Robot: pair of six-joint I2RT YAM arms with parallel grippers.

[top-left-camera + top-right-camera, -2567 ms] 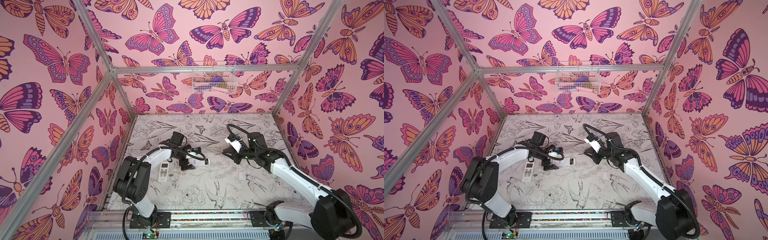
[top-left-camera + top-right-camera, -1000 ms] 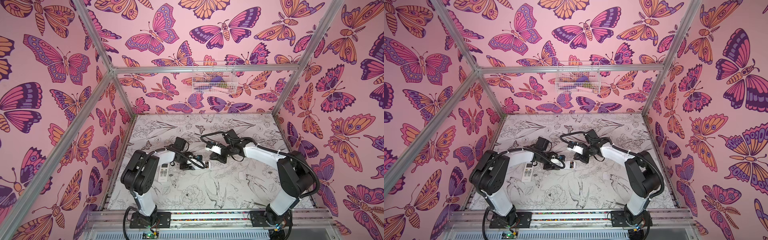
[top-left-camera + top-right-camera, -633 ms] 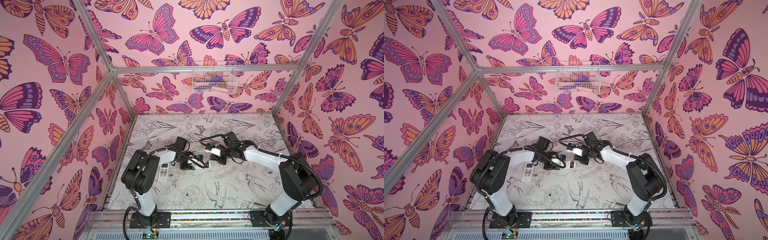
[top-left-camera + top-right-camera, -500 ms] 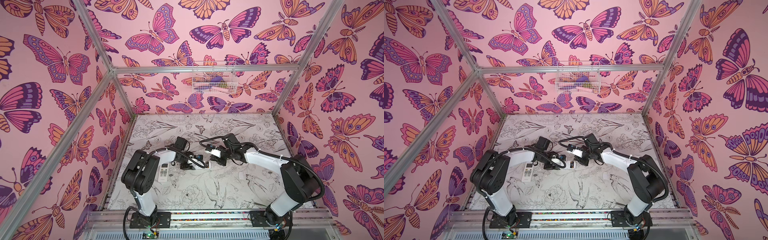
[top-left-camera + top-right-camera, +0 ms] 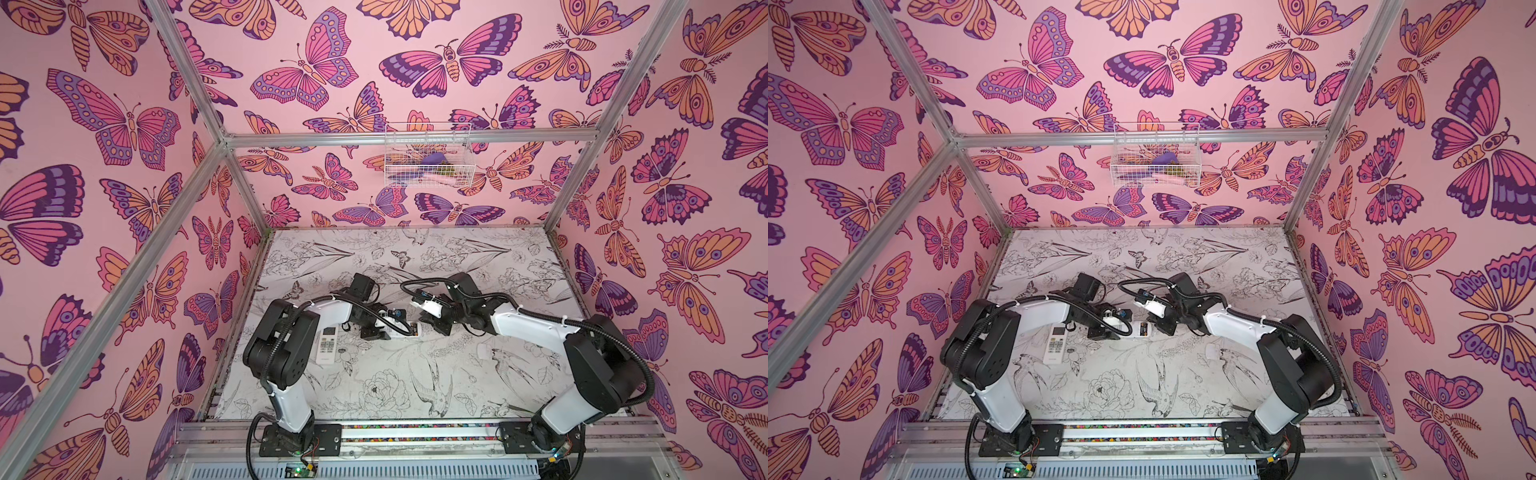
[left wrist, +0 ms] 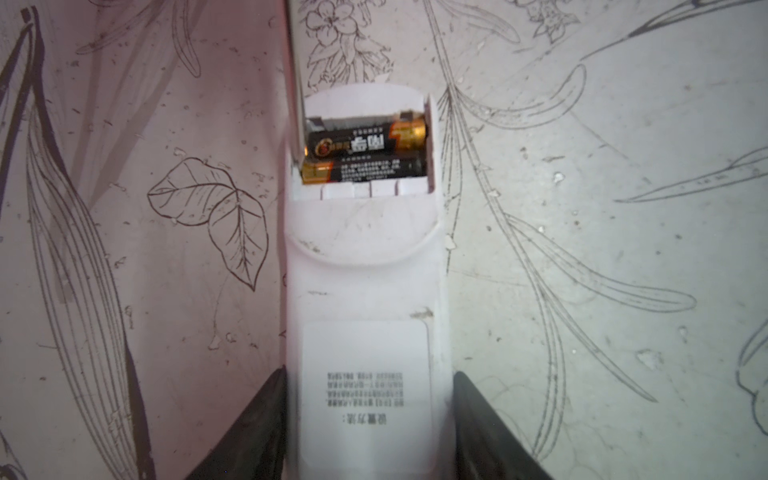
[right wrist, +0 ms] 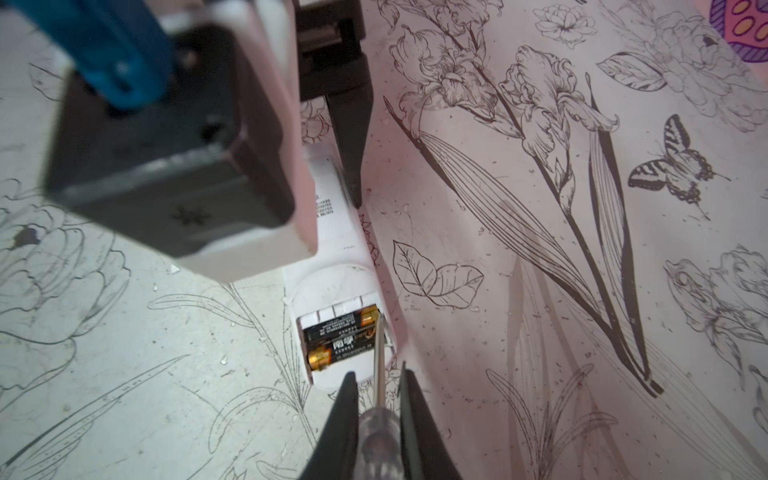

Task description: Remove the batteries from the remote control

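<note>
Pink butterfly walls (image 5: 104, 124) surround a flower-inked tabletop (image 5: 374, 395) (bearing the remote control (image 6: 361, 270)).

The table (image 5: 519, 257) wore a white sheet with black line drawings of flowers, leaves and birds. On its left part lay a white remote with its buttons up (image 5: 327, 345), visible in both top views (image 5: 1056, 345). Pink butterfly wallpaper (image 5: 124, 124) covered the walls behind an aluminium frame (image 5: 411, 138). A white wire basket (image 5: 428, 174) hung from the far bar, holding purple and pink items.
</note>
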